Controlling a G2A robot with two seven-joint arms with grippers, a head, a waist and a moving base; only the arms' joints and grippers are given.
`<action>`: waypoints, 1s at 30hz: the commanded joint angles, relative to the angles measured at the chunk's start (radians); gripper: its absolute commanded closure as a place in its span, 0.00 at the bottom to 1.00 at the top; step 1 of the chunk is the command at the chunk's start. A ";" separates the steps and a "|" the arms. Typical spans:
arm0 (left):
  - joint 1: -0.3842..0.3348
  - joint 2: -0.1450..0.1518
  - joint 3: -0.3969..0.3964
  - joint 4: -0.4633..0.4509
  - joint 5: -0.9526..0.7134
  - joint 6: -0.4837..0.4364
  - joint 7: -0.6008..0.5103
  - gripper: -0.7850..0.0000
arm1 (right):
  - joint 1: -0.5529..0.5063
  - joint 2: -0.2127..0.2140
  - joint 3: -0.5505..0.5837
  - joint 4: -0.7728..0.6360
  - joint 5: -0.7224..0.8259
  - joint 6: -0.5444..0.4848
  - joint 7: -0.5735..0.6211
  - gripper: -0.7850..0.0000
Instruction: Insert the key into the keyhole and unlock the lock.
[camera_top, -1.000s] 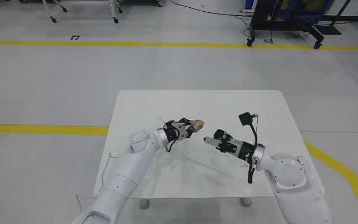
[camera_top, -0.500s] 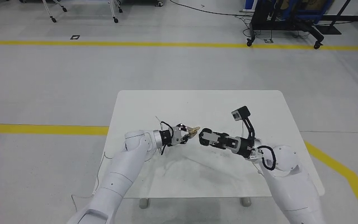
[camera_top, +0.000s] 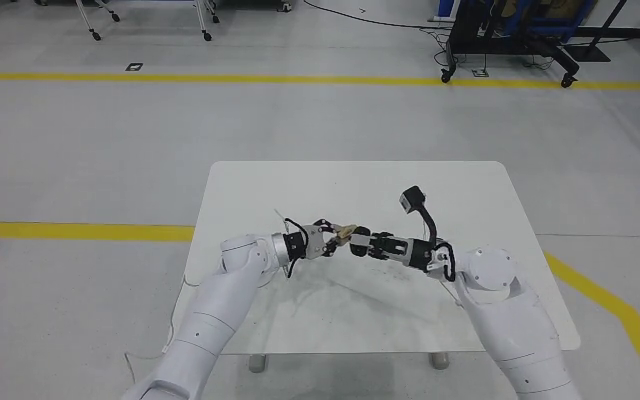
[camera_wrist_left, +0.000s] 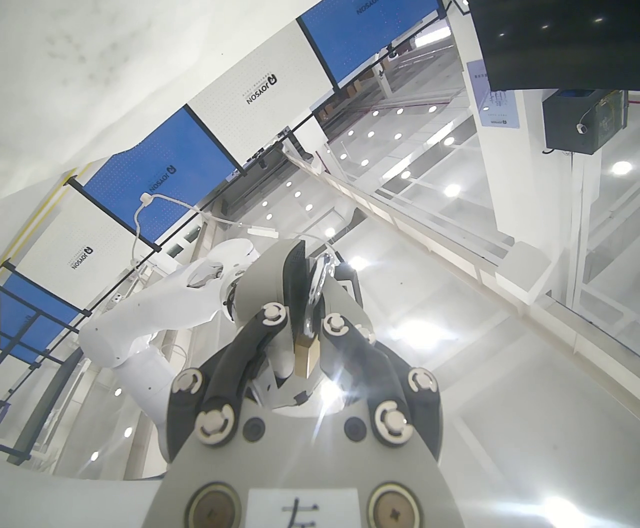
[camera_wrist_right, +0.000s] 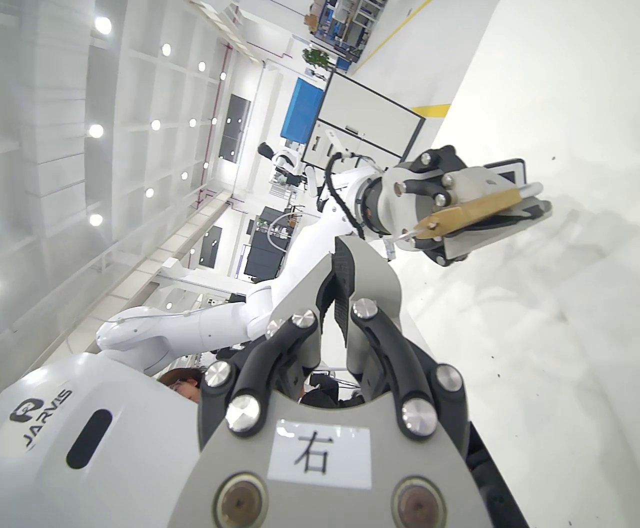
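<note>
A brass padlock (camera_top: 346, 236) with a silver shackle is held above the white table (camera_top: 300, 190) near its middle. My left gripper (camera_top: 333, 239) is shut on the padlock (camera_wrist_left: 306, 357), its brass body lying between the fingers and the shackle toward the tips. In the right wrist view the padlock's (camera_wrist_right: 475, 210) brass end points toward my right gripper (camera_wrist_right: 344, 252). My right gripper (camera_top: 363, 243) sits just right of the padlock, almost touching it. Its fingers are pressed together, and the key sticks out of the padlock.
A black camera on a curved stalk (camera_top: 412, 197) rises from the right arm. Both forearms stretch low across the table's front half. Bare tabletop (camera_top: 450, 190) lies behind the grippers, and the table's front edge (camera_top: 350, 352) is well in front of them.
The two grippers have closed in on each other. The right gripper slid left from about mid-right of the table up to the padlock, while the left one edged slightly left and lower.
</note>
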 joint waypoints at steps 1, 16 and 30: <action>0.005 0.002 0.002 -0.009 0.004 -0.015 0.009 1.00 | 0.000 0.001 -0.006 -0.008 -0.013 0.012 -0.017 1.00; 0.024 0.016 0.004 -0.052 0.006 -0.042 0.042 1.00 | 0.036 0.007 -0.046 0.011 -0.078 0.118 -0.086 1.00; 0.087 0.015 -0.019 -0.090 0.086 -0.574 0.117 1.00 | -0.014 0.015 -0.007 -0.060 -0.004 0.058 -0.098 0.00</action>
